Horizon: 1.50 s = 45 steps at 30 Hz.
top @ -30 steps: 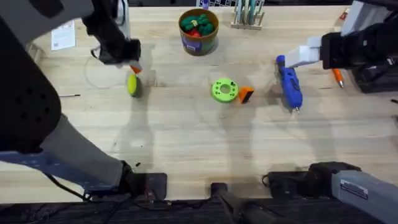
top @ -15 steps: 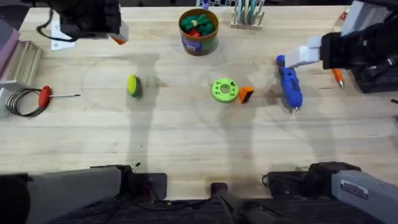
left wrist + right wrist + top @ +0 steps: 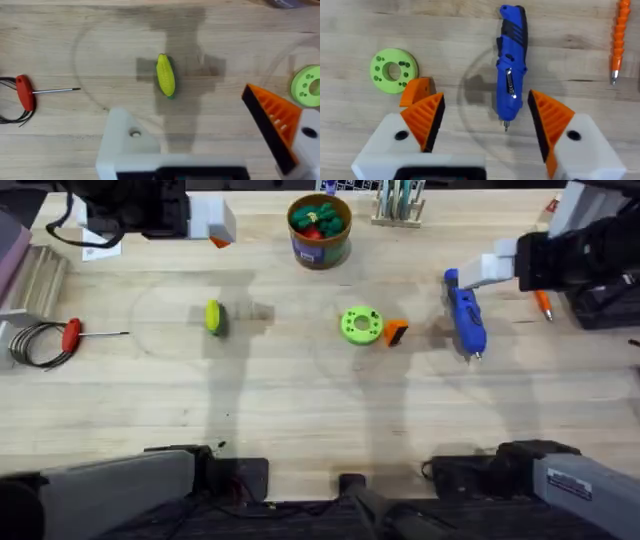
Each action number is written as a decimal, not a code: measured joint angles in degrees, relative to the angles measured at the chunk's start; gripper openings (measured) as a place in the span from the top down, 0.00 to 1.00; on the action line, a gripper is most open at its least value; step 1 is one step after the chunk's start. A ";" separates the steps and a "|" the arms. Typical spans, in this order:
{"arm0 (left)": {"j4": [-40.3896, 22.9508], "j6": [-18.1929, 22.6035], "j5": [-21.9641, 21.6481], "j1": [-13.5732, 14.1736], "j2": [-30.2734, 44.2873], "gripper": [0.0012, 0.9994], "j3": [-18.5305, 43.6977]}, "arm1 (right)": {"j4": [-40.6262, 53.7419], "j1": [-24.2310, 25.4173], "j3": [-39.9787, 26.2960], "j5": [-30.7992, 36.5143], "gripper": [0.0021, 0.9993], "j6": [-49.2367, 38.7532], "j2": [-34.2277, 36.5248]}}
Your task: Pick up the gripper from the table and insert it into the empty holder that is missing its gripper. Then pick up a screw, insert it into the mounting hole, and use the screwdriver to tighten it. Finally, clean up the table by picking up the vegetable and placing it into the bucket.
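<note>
Since the earlier frame the left gripper [image 3: 213,225] had drawn back to the table's far left. It stood open, one mount [image 3: 125,142] bare. The right gripper [image 3: 485,120] stood open above the screwdriver [image 3: 465,315]. The loose orange gripper [image 3: 395,332] lay against the green disc [image 3: 360,324]. The corn [image 3: 213,317] lay left of centre; the bucket [image 3: 319,230] stood at the far edge.

The left gripper [image 3: 215,225] sits high at the overhead view's top edge, its arm cut off there. The right arm's far end runs past the right edge. A rack [image 3: 399,202] of tools at the table's far side is cropped. The bucket's [image 3: 319,230] contents are too small to identify.
</note>
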<state>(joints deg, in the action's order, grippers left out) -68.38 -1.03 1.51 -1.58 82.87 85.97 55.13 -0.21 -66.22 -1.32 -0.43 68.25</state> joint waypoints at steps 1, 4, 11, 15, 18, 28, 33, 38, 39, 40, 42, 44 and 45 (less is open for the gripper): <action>0.00 -0.01 0.01 0.00 0.00 0.02 0.00 | 0.00 0.00 -0.01 0.00 0.01 0.00 0.00; -0.02 -0.06 0.01 0.00 0.00 0.01 0.00 | 0.00 0.00 0.00 0.00 0.01 0.00 0.00; -0.02 -0.08 0.01 0.00 0.00 0.01 0.00 | 0.00 0.00 0.00 0.02 0.01 0.00 0.00; -0.02 -0.10 0.01 0.00 0.00 0.01 0.00 | 0.00 0.00 -0.02 0.00 0.01 0.00 0.00; -0.02 -0.10 0.01 0.00 0.00 0.01 0.00 | 0.00 0.00 0.00 0.00 0.01 0.00 0.00; -2.70 -0.10 -0.02 0.00 0.00 0.01 0.00 | 0.00 0.00 -0.02 0.00 0.01 0.00 0.00; -1.05 -0.10 -0.02 0.12 0.00 0.01 0.00 | 0.00 0.00 -0.02 0.02 0.01 0.00 0.00; 1.83 -0.10 -0.02 0.62 -2.19 0.01 -0.98 | 0.00 0.00 -0.02 0.00 0.01 0.00 0.00; 2.71 -0.11 -0.02 0.75 -3.39 0.01 -1.75 | 0.00 0.00 -0.02 0.00 0.01 0.00 0.00; 3.66 -0.10 -0.02 0.82 -4.78 0.01 -2.71 | 0.00 0.00 -0.02 0.00 0.01 0.00 0.00; 6.37 -0.10 -0.02 0.94 -8.13 0.01 -5.43 | 0.01 0.00 -0.02 0.01 0.01 0.00 0.00; 10.23 -0.10 -0.02 0.97 -12.42 0.01 -9.62 | 0.00 0.00 -0.02 0.00 0.01 0.00 0.00; 12.51 -0.10 -0.02 0.96 -14.69 0.01 -12.08 | 0.02 0.00 -0.02 0.00 0.01 0.00 0.00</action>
<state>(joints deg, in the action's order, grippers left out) -55.87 -1.13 1.50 -0.62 68.18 73.89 55.16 -0.21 -66.24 -1.32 -0.43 68.25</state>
